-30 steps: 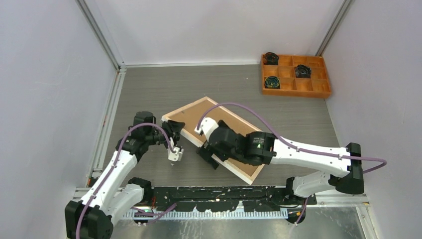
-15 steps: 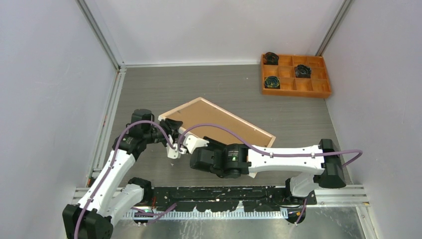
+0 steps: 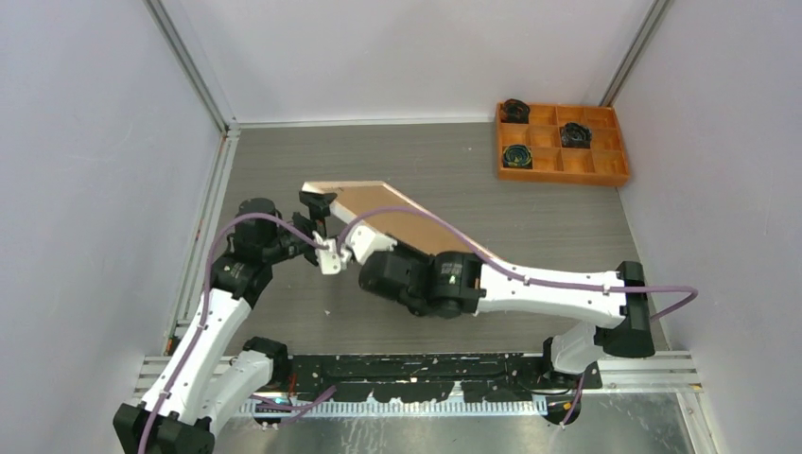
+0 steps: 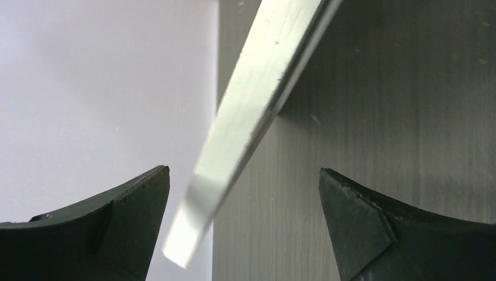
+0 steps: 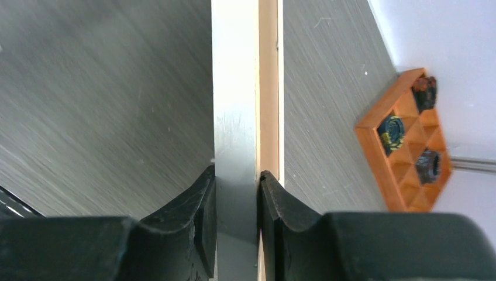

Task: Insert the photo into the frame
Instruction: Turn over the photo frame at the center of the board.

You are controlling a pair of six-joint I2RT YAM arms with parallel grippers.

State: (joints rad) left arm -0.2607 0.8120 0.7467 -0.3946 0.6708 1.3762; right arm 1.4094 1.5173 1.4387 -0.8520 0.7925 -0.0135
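Near mid-table, my right gripper [image 5: 237, 173] pinches the frame [image 5: 234, 88] by its rail, tilted up on edge. My left gripper [image 4: 244, 171] gapes wide around that rail, not touching it. I judge this the flipping step; next, lower it gently. No photo is visible.

Tally: one frame [image 3: 345, 187], one brown backing board [image 3: 378, 199] in it, both well left of the orange tray [image 3: 567, 178]; one such tray; three dark coiled items [image 3: 517, 156] inside the tray; two arms, left arm [image 3: 213, 322] and right arm [image 3: 549, 291], below the tray in the top view.
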